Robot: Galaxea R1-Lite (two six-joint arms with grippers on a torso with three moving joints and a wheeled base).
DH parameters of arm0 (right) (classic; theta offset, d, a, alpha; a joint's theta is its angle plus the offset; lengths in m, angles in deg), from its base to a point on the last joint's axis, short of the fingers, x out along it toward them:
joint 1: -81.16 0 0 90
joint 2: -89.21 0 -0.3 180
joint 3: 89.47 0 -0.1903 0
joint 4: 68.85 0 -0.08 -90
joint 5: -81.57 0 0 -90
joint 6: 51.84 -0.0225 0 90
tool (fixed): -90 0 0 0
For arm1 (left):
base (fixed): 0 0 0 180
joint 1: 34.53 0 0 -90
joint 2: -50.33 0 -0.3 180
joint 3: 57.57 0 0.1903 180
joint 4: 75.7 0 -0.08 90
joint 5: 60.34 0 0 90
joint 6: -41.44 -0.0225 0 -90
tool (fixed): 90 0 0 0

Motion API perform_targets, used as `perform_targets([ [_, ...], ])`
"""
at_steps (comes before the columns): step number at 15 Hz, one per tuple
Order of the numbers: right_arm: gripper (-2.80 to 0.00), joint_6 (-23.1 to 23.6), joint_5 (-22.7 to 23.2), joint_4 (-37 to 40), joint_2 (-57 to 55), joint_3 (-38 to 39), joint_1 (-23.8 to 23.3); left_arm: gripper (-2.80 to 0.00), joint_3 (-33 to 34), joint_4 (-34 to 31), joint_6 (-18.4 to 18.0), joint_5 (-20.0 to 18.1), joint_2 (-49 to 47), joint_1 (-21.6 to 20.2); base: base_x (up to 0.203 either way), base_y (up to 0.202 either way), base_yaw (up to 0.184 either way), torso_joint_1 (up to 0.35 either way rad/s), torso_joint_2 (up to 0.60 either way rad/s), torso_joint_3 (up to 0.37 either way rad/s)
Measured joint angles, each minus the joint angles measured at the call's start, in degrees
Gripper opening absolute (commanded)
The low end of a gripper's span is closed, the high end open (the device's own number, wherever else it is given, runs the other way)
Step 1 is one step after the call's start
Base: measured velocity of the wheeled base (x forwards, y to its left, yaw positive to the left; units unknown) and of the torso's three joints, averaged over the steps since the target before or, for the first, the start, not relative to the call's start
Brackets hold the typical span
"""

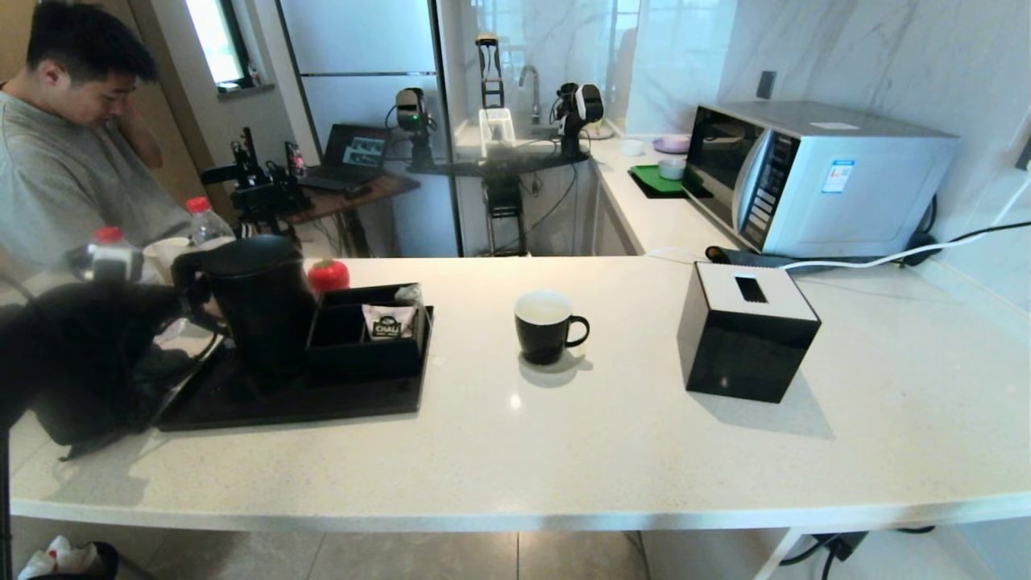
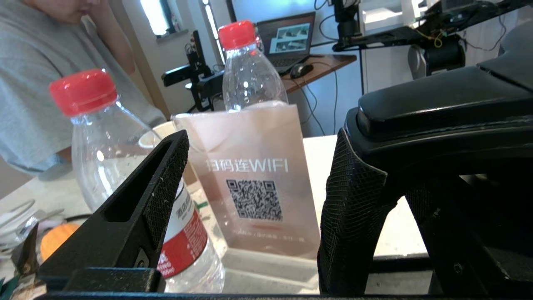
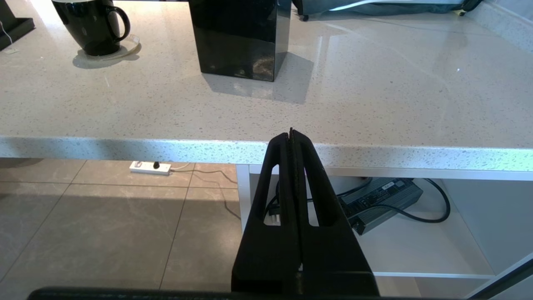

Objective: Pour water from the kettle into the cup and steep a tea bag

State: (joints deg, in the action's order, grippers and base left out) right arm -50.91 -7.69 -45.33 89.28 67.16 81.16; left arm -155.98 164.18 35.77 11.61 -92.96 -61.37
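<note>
Black kettle is sitting on tray, handle just beside left pincer, jaws standing wide. Risk: pincer is crowding bottles w/ WiFi sign; may be knocking them. Cup well apart. Right pincer closed, parked above tabletop height.

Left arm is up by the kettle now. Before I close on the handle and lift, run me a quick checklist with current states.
1. Left pincer open: ok, fingers spread wide.
2. Kettle handle between the fingers: cannot tell; one finger sits right against the black kettle body, but the handle itself is not clearly seen.
3. Kettle upright on the black tray: ok.
4. Cup upright and unobstructed on the counter: ok, mouth up, apart from the tissue box.
5. Tea bag located: ok, in the black box on the tray.
6. Right pincer out of the way: ok, shut, parked above counter height.
</note>
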Motion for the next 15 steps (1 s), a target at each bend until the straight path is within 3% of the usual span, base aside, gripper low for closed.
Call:
perform_targets([
  [9,-2.8,0.0,0.02,0.02,0.0,0.0,0.0,0.0,-0.64,0.26,0.0,0.0,-0.9,0.26,0.0,0.0,0.0,0.0,0.0,0.0],
  [10,-2.8,0.0,0.0,0.02,0.0,0.0,0.0,-2.8,-0.54,0.35,0.0,0.0,-1.0,0.36,0.0,0.0,0.0,0.0,0.0,0.0],
  [15,-2.8,-0.01,0.0,0.02,0.0,0.0,0.0,-2.8,-0.48,0.34,-0.02,-0.2,-1.5,0.68,0.0,0.0,0.0,0.0,0.0,0.0],
])
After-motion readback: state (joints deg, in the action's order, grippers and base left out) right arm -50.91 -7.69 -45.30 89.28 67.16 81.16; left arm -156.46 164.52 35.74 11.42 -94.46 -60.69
